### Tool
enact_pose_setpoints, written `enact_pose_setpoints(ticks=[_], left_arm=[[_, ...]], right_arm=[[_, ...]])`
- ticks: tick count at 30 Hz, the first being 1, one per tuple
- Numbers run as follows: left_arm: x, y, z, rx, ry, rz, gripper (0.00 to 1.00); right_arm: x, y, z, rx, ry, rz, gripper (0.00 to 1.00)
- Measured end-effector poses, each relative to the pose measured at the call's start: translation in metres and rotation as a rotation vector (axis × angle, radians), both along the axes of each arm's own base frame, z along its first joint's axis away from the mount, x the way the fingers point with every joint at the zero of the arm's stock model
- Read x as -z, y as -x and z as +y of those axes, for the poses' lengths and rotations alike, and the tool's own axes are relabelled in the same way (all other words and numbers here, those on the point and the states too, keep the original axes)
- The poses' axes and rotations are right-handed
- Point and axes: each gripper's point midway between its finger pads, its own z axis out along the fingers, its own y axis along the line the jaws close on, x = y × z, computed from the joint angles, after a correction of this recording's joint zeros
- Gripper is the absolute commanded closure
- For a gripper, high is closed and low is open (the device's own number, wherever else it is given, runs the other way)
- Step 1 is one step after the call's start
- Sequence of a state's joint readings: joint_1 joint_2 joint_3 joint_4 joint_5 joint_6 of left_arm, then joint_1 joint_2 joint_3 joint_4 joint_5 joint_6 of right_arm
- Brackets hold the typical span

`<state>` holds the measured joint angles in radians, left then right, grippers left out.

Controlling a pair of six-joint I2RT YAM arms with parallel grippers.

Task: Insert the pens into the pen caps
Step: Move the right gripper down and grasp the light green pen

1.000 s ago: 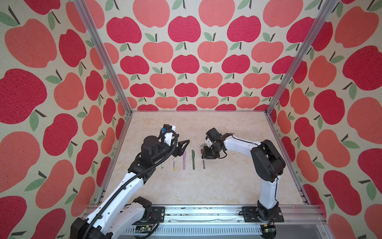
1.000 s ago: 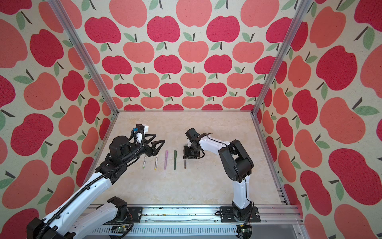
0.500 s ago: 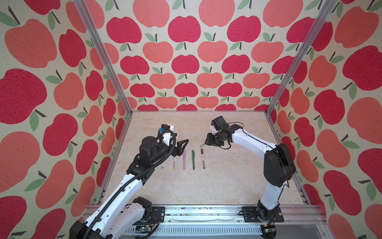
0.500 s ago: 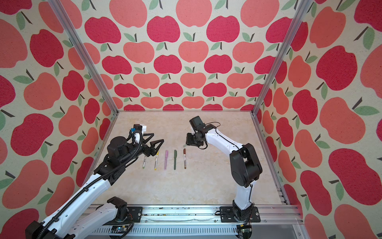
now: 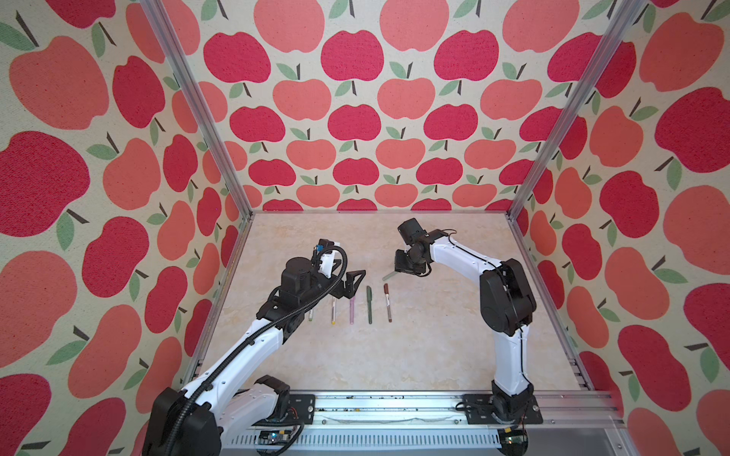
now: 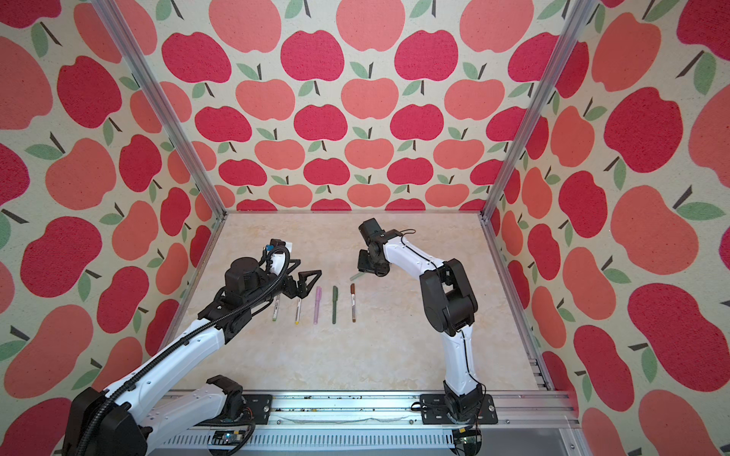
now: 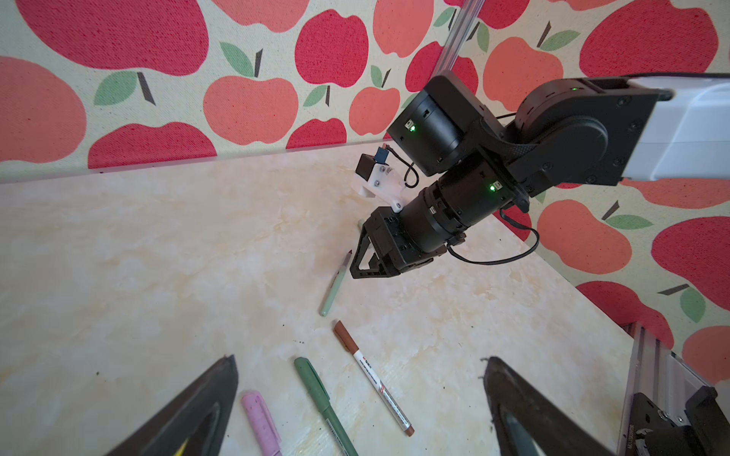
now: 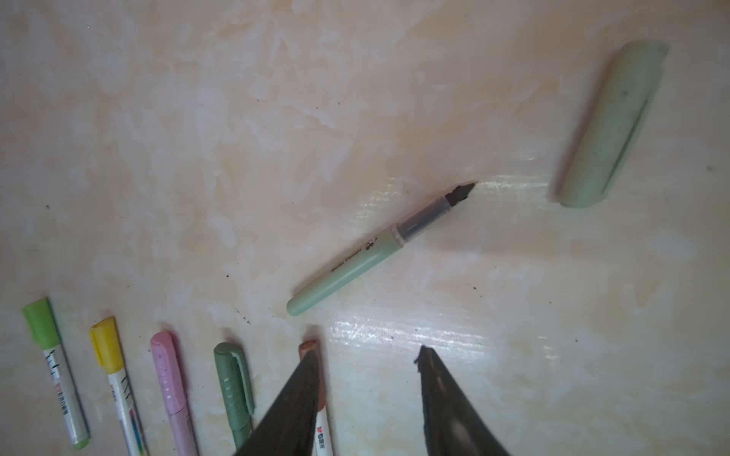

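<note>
1. Left gripper (image 7: 357, 359) is spread wide and holds nothing; between its two fingers (image 7: 189, 410) I see only the table (image 7: 138, 256) and some pens lying on it
2. Right gripper (image 8: 367, 351) has its jaws partly apart and nothing is between them; it hangs over the table with its tips pointing down
3. Five pens lie flat on the table, side by side in a straight row, each one with its cap on: the lime-capped pen (image 8: 55, 371), the yellow-capped pen (image 8: 118, 383), the pink pen (image 8: 170, 391), the dark green pen (image 8: 233, 391) and the brown-capped pen (image 7: 375, 383)
4. All five capped ends point toward the back wall (image 5: 375, 118), and the pens do not touch each other
5. The pale green pen (image 8: 355, 264) lies alone on the table, aslant to the row, with its dark tip bare; its blunt end is near the cap end of the brown-capped pen but does not touch it
6. The pale green cap (image 8: 612, 126) lies on its side beyond the bare tip, apart from the pen, with bare table between them
7. In both top views the left gripper is over the cap ends of the lime-capped pen and the yellow-capped pen and hides them, while the right gripper is close by the tip end of the pale green pen
8. In the right wrist view one finger of the right gripper covers part of the brown cap end
9. The two grippers are well apart from each other
</note>
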<state>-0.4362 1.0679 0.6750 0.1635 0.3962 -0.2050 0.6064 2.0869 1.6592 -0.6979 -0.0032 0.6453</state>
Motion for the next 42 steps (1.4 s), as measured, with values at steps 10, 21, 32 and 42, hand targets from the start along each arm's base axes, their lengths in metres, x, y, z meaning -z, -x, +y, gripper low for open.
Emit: enact_pose_setpoints(ticks=[10,21,32,42], left_arm=[[0.036,-0.004,-0.030,0.063,-0.020,0.076,0.01],[0.032,-0.003,-0.034,0.072,0.001,0.069,0.01],[0.031,-0.003,-0.034,0.075,0.003,0.067,0.01],[0.034,-0.004,-0.036,0.082,0.008,0.074,0.01]], right_arm=[[0.009,-0.017,0.005,0.011,0.035,-0.003,0.51],[0.038,-0.024,0.010,0.009,0.075,0.054,0.54],[0.039,-0.040,0.021,0.001,0.071,0.043,0.66],[0.040,-0.055,0.027,-0.020,0.087,0.016,0.82]])
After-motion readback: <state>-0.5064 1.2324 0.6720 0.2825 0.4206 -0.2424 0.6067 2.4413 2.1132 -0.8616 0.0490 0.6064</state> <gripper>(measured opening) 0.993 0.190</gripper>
